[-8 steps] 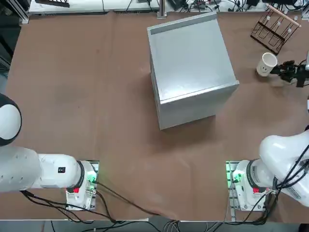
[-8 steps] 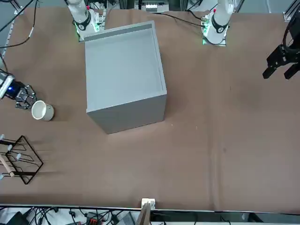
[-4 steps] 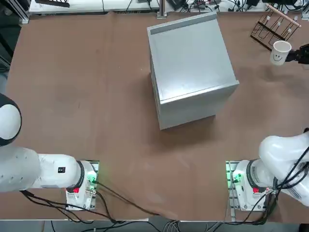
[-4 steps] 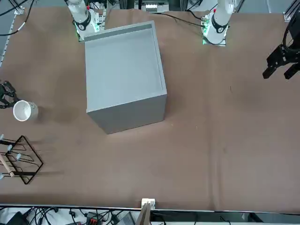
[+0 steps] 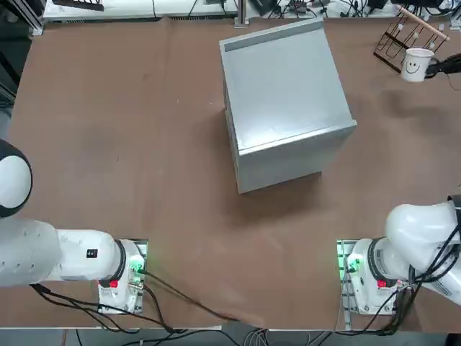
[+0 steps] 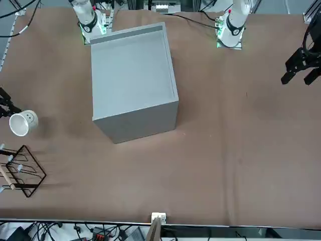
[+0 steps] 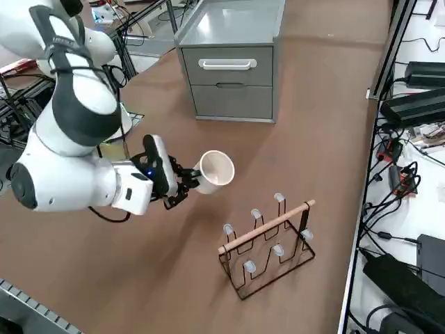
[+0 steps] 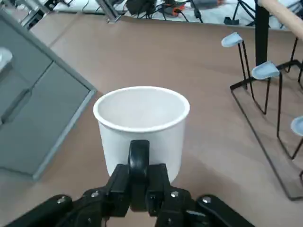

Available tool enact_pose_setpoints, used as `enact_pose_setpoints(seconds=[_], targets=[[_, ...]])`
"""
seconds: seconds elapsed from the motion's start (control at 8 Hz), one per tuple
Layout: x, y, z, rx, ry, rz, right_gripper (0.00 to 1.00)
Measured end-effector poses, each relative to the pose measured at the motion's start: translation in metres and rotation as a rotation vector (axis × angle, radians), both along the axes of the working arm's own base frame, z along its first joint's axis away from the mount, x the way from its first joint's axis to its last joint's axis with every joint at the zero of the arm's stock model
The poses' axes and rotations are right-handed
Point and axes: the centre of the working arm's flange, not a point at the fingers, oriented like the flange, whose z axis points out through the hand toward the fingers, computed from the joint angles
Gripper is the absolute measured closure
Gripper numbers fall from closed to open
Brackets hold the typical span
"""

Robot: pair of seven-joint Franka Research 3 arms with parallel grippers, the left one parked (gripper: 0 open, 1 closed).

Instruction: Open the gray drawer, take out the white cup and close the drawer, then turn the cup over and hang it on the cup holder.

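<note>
You have the white cup (image 7: 215, 170) in the right gripper (image 7: 186, 182), whose fingers are closed narrow on the cup's dark handle (image 8: 138, 156). In the wrist view the two fingers pinch that handle from either side, and the cup's open mouth faces up in the picture. The cup hangs clear of the brown table (image 5: 130, 130); in the side view it is tilted, mouth pointing upward.

Take the cup holder as your landmark. The cup sits just beside it, on the side nearer the robot, not touching any peg. In the top view the cup (image 5: 416, 63) shows its smiley mark, right by the holder (image 5: 403, 40) near the table's far right corner. In the front view the cup (image 6: 22, 123) is just above the holder (image 6: 20, 170) in the picture, with the gripper (image 6: 4, 104) at the picture's left edge.

The gray cabinet (image 5: 284, 97) stands well apart from the holder, toward the middle of the table. Its drawer (image 7: 228, 66) is shut, front flush, with the pale handle across it.

The holder stands upright, and its pegs (image 8: 261, 71) carry nothing.
</note>
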Motion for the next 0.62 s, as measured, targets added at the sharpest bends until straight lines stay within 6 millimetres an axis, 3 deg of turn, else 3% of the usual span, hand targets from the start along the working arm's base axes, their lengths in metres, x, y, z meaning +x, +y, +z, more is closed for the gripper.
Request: enact_pose_setpoints(seconds=[0.62], targets=[[0.012, 0.03, 0.017, 0.147, 0.272, -0.199, 0.81]])
